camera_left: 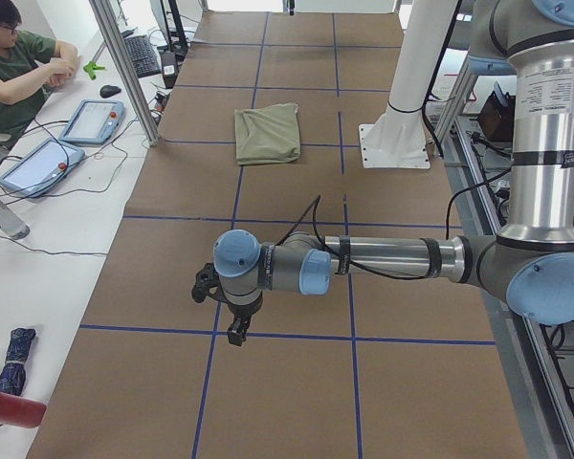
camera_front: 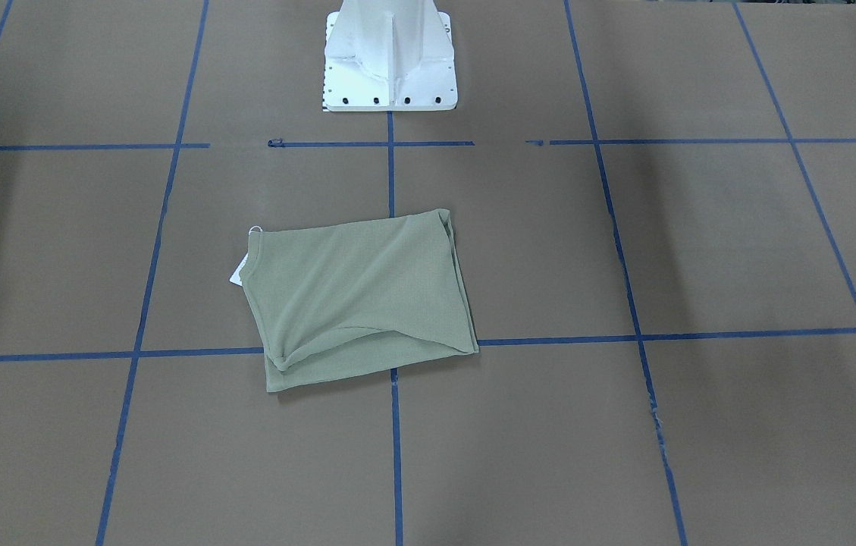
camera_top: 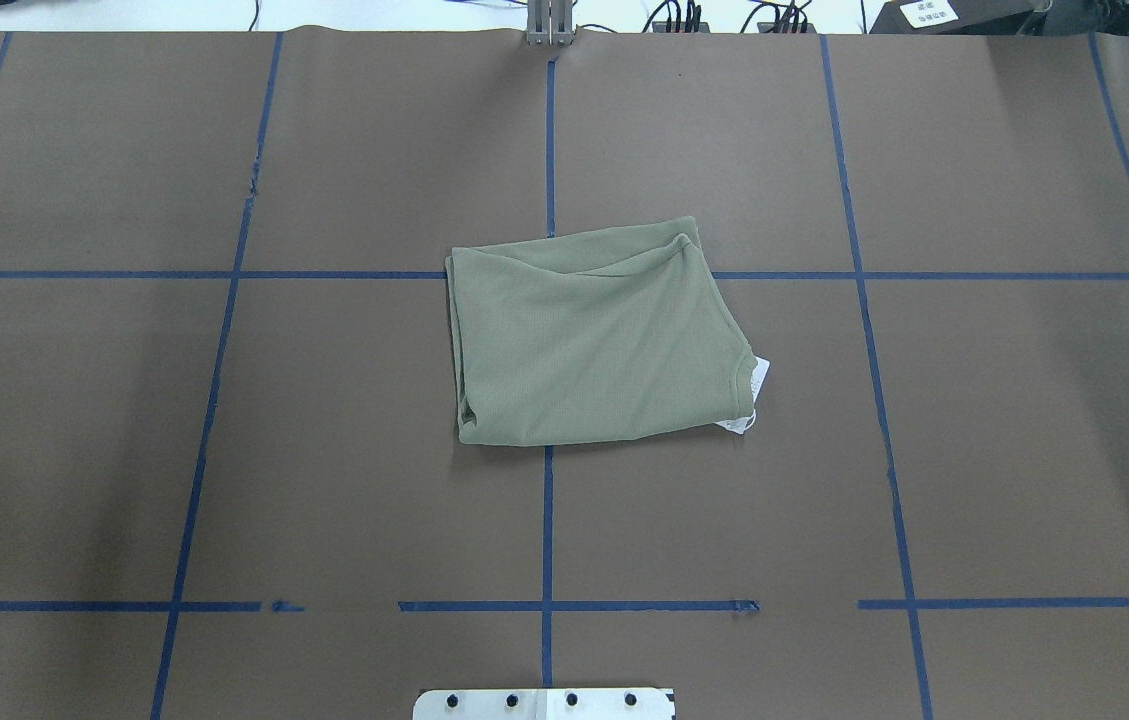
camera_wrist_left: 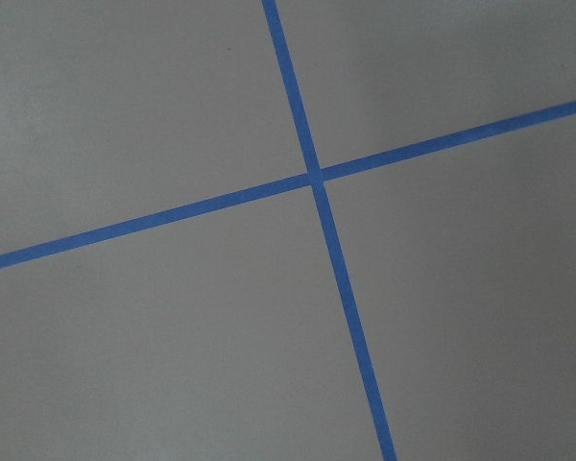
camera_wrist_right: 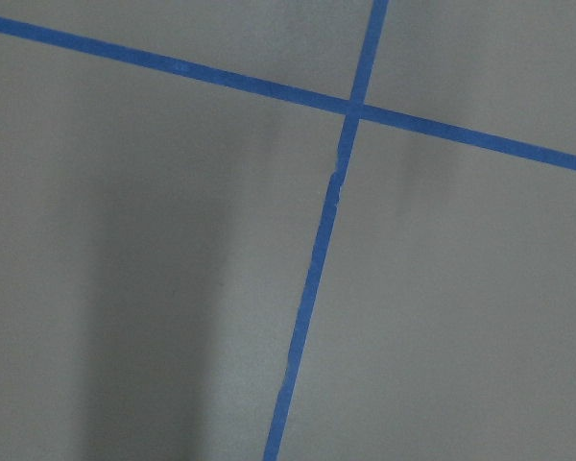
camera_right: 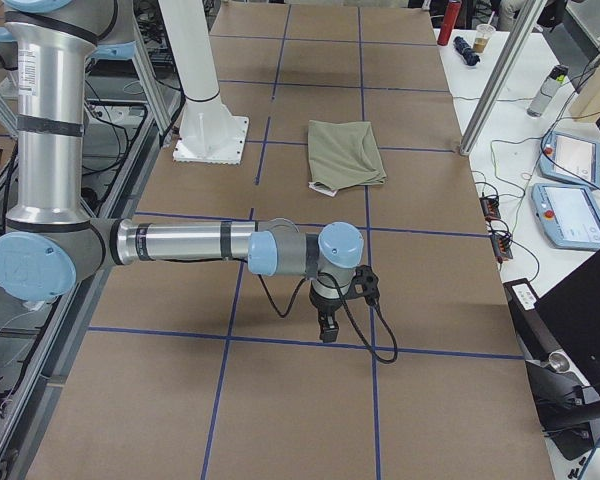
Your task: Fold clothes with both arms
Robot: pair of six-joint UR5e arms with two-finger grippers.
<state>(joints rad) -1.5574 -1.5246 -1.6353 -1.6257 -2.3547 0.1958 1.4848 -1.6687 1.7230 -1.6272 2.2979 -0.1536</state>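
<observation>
Sage-green folded knit shirt (camera_top: 594,335) lies mid-frame on my brown, blue-tape-gridded counter (camera_top: 124,450), white hang tag (camera_top: 759,380) at its right edge, print unreadable. White pedestal base (camera_top: 544,703) bottom centre. My left pincer (camera_left: 237,330) and right pincer (camera_right: 327,328) hover well apart from it; fingers apart or together, cannot tell.

Matt knit shirt (camera_front: 359,296), papery table (camera_front: 700,243)

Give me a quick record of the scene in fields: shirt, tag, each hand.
shirt: green shirt, folded compact, flat on table in front of white pedestal
tag: white hang tag, sticking out at collar, robot's right side
left arm: left hand, pointing down, far from shirt, open or shut unclear
right arm: right hand, same, opposite table end
</observation>
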